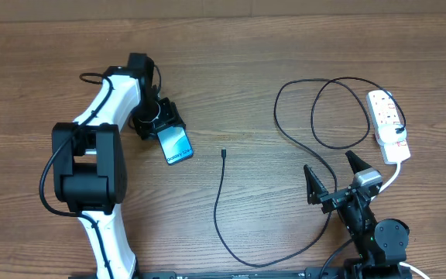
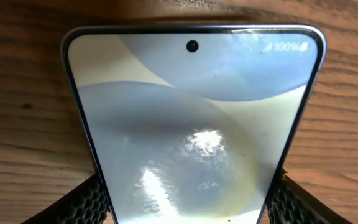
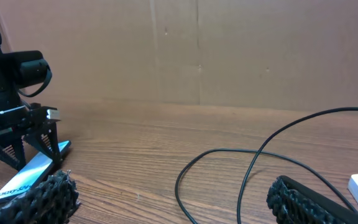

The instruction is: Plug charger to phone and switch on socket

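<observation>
The phone (image 2: 191, 124) fills the left wrist view, screen lit, clamped by its long edges between the fingers (image 2: 92, 202) of the left end effector (image 1: 163, 122), left of centre on the wooden tabletop (image 1: 246, 77). The right wrist view shows it tilted. The charger (image 1: 217, 209) has its plug tip near the phone's right, with bare wood between them. The right end effector (image 1: 334, 177) is spread wide and empty near the front edge. The socket (image 1: 387, 124) lies by the right edge, beside the cable loops.
</observation>
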`<state>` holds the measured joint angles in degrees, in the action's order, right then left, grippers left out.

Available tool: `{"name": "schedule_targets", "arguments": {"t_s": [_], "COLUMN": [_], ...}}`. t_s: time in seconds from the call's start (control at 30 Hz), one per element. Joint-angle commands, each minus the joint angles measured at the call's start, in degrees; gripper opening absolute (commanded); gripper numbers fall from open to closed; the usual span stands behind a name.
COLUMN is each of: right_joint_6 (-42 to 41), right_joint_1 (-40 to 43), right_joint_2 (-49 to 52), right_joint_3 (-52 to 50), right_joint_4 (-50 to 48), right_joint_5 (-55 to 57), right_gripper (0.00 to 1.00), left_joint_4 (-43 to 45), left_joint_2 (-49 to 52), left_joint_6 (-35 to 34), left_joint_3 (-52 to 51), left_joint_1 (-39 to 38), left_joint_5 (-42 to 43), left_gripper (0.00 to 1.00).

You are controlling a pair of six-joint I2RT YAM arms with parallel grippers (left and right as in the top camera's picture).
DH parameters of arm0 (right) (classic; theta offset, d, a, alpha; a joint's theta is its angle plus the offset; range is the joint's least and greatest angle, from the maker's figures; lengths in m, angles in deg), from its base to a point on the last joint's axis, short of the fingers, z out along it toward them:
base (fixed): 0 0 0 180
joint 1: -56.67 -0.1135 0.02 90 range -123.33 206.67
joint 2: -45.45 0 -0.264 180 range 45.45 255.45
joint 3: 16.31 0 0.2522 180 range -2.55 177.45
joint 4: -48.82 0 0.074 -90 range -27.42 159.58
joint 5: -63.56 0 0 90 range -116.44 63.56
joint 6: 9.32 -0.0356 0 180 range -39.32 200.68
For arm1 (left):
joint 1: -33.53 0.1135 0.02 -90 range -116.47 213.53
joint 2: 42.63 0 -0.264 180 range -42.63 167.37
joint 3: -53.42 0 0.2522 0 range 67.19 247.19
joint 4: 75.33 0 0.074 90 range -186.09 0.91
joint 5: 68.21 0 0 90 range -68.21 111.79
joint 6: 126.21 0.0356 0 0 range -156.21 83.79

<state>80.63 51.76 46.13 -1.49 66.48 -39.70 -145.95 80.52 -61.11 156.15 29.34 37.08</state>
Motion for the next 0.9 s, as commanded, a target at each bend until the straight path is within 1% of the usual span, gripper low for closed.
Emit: {"name": "schedule_targets", "arguments": {"t_s": [0.0,0.77,0.87], "right_joint_6": [-0.2,-0.2,-0.2], "right_joint_1": [-0.2,-0.2,-0.2], "right_joint_2": [-0.3,-0.3,-0.3], "right_joint_3": [-0.6,-0.6,-0.6], "right_joint_4": [-0.3,-0.7,-0.8], "right_joint_5": [0.1,0.7,-2.7], "right_gripper": [1.00,1.00,1.00], "left_joint_4": [-0.1,-0.1,-0.1], "left_joint_2": [4.2,4.2,4.2], "left_joint_6": [1.4,1.8,3.0], "left_joint_3": [-2.8,-2.8,-2.8], "left_joint_1": [0.1,0.2,0.2], "left_joint_5": [6.7,7.0,8.0], "left_gripper": [0.61,0.64,0.64]}}
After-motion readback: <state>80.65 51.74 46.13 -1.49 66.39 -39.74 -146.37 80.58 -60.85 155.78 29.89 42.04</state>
